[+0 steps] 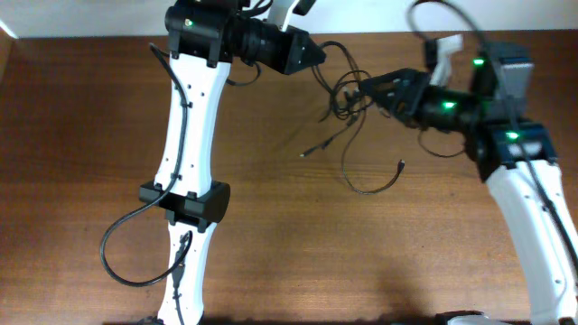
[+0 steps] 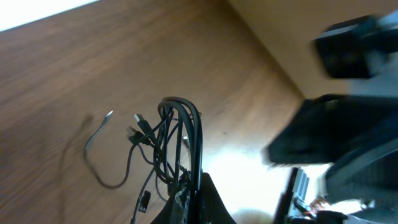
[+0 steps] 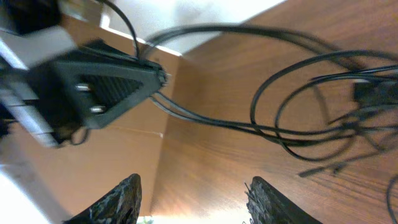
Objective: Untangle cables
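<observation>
The left gripper (image 2: 194,198) pinched the cables (image 2: 168,143) at one o'clock over the surface (image 1: 271,235). The right gripper (image 3: 194,190) hung spread and empty — it would probably do best taking one loose strand and pulling slowly.

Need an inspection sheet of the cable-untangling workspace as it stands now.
Surface: brown wooden table, no damage seen.
Job's things: thin black cables tangled in one bunch at the left gripper; loose strands hang above the table.
Clutter: nothing seen.
Grippers: left gripper shut on the cables; right gripper open, holding nothing, beside the bunch.
Cables: thick arm cable loops out beside the left arm.
Surroundings: pale wall beyond the far edge.
</observation>
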`<state>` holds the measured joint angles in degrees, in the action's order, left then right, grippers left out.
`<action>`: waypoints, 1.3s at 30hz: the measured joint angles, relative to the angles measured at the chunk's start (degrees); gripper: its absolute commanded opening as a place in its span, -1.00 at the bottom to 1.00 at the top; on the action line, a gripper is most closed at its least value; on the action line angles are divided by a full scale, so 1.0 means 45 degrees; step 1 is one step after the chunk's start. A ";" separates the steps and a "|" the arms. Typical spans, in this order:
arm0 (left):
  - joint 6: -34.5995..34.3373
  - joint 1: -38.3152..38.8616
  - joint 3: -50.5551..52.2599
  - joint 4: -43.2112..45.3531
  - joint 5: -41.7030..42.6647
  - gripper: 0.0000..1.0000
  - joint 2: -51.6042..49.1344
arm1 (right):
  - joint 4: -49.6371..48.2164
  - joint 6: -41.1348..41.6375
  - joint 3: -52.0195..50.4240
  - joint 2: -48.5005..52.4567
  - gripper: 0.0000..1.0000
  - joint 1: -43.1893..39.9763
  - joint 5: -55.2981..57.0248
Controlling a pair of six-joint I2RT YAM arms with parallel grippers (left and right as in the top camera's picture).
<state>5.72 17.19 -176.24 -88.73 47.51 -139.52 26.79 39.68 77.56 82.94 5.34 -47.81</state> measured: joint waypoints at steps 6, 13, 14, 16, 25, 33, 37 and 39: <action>-0.0330 0.0335 0.0000 0.0170 0.0777 -1.00 0.0000 | -0.0942 0.0121 0.0000 0.0991 0.11 0.1005 0.1826; -0.0427 0.0335 0.0000 0.0155 0.1379 -1.00 0.0000 | -0.1331 0.0180 0.0000 0.1778 0.09 0.1015 0.2773; -0.0432 0.0335 0.0000 0.0136 0.1409 -1.00 0.0000 | -0.1399 0.0194 0.0000 0.1846 0.09 0.1015 0.2817; -0.0461 0.0335 0.0000 0.0015 0.1438 -1.00 0.0000 | -0.1812 0.0355 0.0000 0.2064 0.02 0.1064 0.2880; -0.0461 0.0335 0.0000 -0.0092 0.1263 -1.00 0.0000 | -0.2370 0.0612 0.0000 0.2370 -0.92 0.1253 0.2812; -0.0520 0.0272 -0.0005 -0.0321 -0.0981 -1.00 0.0000 | -0.3638 0.0811 -0.0034 0.1428 -0.92 -0.0141 0.0068; -0.0753 0.0257 -0.0005 -0.0787 -0.2633 -1.00 0.0000 | -0.3691 0.1214 -0.0034 -0.0369 -0.92 -0.2069 -0.1899; -0.0889 0.0209 -0.0005 -0.0908 -0.3215 -1.00 0.0000 | -0.3687 0.1481 -0.0034 -0.0952 -0.92 -0.3172 -0.2812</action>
<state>1.72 18.13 -176.27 -92.82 33.04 -139.52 10.20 46.35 77.41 78.65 -8.93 -60.47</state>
